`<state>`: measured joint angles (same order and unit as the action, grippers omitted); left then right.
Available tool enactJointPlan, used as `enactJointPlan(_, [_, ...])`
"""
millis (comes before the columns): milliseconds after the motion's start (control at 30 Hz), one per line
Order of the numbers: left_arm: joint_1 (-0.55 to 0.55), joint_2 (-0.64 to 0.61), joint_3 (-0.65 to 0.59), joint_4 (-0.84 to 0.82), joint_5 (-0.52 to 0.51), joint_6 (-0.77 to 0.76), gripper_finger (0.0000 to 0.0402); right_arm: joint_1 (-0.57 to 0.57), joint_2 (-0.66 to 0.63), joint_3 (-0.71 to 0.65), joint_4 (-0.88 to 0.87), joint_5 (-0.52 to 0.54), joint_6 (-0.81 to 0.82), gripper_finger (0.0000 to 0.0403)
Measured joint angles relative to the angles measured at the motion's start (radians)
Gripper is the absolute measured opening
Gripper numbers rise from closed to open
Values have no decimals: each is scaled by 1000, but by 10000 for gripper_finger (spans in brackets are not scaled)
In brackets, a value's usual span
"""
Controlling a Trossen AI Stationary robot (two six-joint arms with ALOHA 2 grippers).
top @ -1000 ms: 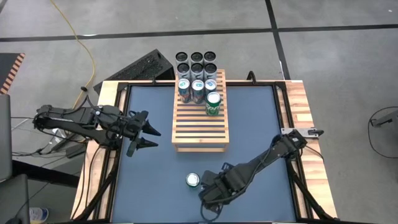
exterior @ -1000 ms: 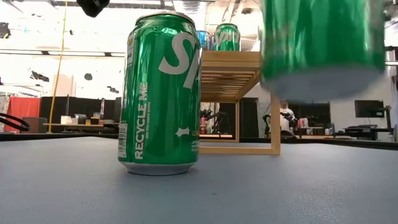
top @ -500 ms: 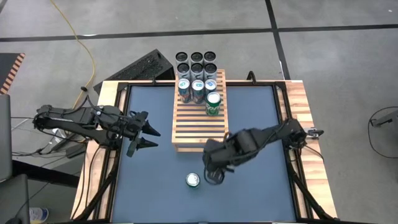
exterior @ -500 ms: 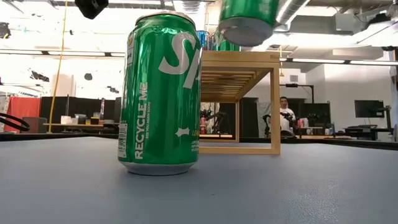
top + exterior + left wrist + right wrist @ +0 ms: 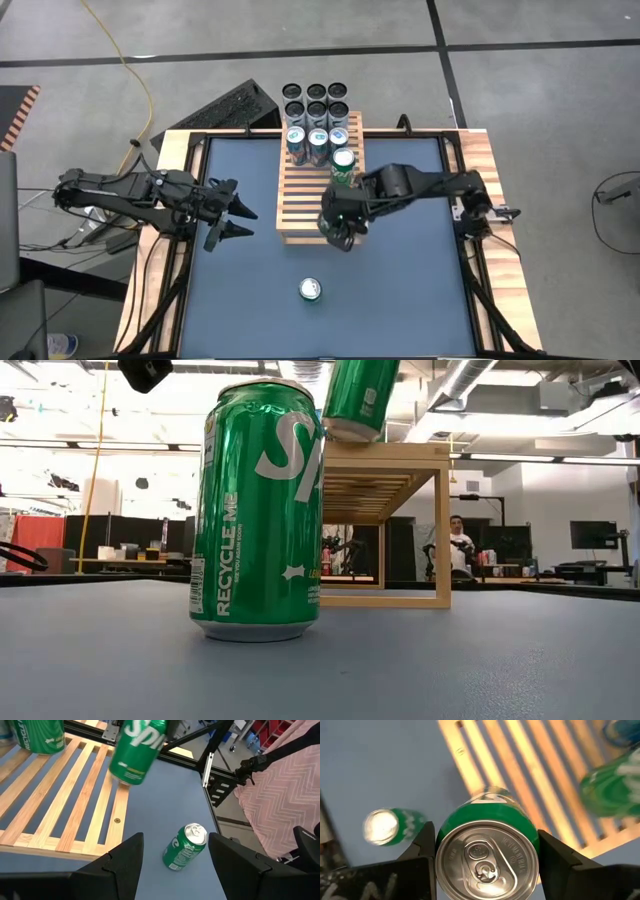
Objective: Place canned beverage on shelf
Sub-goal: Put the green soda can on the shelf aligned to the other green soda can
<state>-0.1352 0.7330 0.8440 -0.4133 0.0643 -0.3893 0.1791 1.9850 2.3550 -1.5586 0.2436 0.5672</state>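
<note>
The table (image 5: 250, 280) is slate blue with a pale wood border. On it, the shelf (image 5: 315, 205) is light-brown slats. A green can (image 5: 310, 290) with white lettering stands near the shelf; another green can (image 5: 487, 845), silver-topped, hangs over the slats. In front of the grey cans at the shelf's far end, blue cans (image 5: 307, 140) beside a green one (image 5: 343, 165).

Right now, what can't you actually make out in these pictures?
- Whether the carried can touches the shelf: low view cuts its top off; high view hides it under the right gripper.
- Blue cans at mid-shelf: labels too small from above.
- Person behind the table: too small.
</note>
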Motion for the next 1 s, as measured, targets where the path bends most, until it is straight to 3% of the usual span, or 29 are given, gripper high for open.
enactJointPlan(467, [0,0,0,3,-115,-19,212,-80,1,2,-8,-5,-156,194])
enactJointPlan(733, [0,0,0,18,-103,-27,212,-106,4,0,-10,-12,-206,304])
enactJointPlan(1000, [0,4,0,24,-105,-27,212,-106,5,0,24,-13,-247,308])
